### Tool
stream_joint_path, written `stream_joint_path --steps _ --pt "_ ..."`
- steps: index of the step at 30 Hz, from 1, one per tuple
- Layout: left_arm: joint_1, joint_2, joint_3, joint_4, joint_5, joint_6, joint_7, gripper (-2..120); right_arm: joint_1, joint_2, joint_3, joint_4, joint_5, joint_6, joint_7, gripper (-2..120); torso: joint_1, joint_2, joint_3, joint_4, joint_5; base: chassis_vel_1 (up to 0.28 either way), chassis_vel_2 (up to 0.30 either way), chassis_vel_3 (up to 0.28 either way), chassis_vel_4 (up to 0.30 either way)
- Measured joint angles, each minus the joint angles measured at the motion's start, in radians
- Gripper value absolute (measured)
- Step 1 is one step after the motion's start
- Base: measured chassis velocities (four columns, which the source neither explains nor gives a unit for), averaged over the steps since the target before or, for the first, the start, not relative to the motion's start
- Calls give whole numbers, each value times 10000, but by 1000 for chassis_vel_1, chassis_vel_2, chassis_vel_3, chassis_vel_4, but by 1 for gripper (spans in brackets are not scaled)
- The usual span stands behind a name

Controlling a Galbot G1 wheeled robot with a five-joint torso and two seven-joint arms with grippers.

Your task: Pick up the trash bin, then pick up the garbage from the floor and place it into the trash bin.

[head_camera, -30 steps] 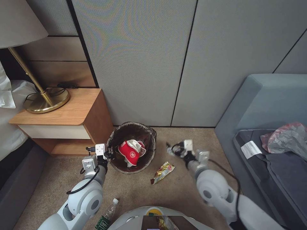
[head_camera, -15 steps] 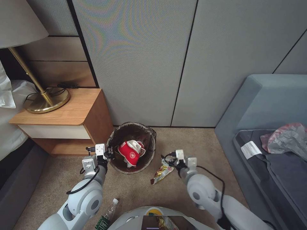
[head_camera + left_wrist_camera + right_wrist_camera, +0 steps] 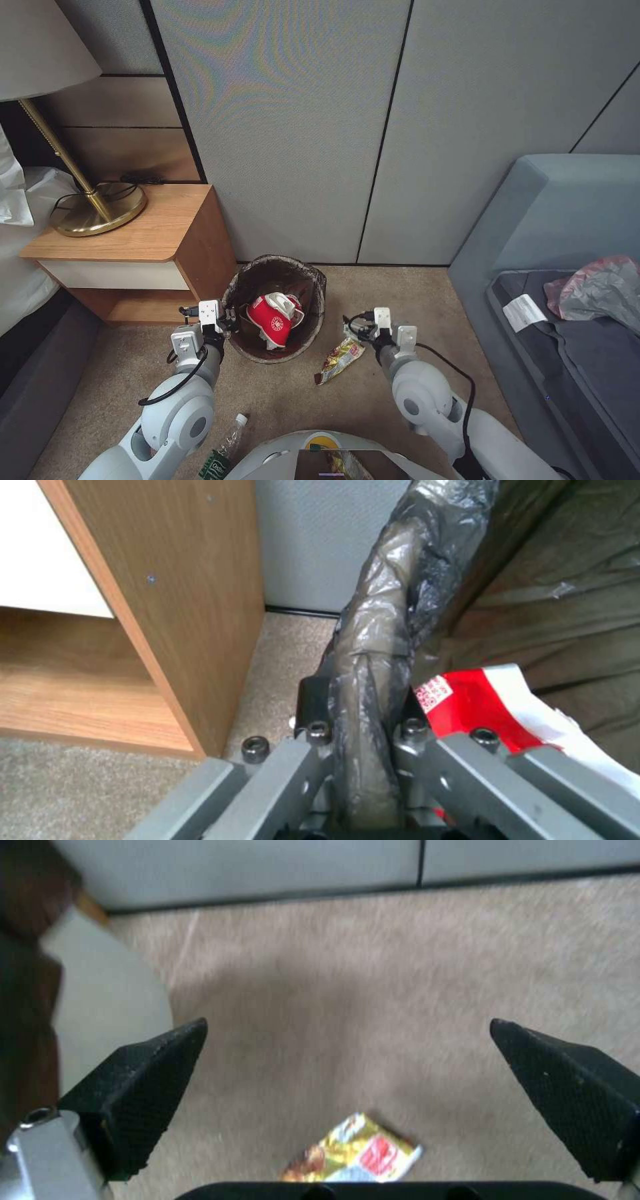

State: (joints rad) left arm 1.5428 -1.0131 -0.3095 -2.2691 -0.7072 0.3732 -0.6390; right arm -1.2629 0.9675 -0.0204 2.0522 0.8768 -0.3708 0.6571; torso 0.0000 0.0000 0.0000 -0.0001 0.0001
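Right gripper (image 3: 355,328) nearer half-hidden snack wrapper (image 3: 339,360).

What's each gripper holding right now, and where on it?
The left gripper is shut on the trash bin, clamping its bag-lined rim. The right gripper is open and holds nothing, above the yellow snack wrapper.

The right gripper (image 3: 357,328) is lower and closer to the robot than a second ago. It now hangs wide open, seemingly just above the yellow snack wrapper (image 3: 339,360) on the carpet (image 3: 413,293).
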Motion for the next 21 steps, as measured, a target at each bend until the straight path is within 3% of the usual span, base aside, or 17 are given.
stream_joint_path --steps 4,21 --pt "0 0 0 0 0 0 -1 0 -73 -96 446 382 309 -102 74 100 0 0 0 1 -2 0 0 0 0" --pt "0 0 0 0 0 0 -1 0 -66 -208 63 -25 91 -181 55 100 0 0 0 1 -1 0 0 0 0"
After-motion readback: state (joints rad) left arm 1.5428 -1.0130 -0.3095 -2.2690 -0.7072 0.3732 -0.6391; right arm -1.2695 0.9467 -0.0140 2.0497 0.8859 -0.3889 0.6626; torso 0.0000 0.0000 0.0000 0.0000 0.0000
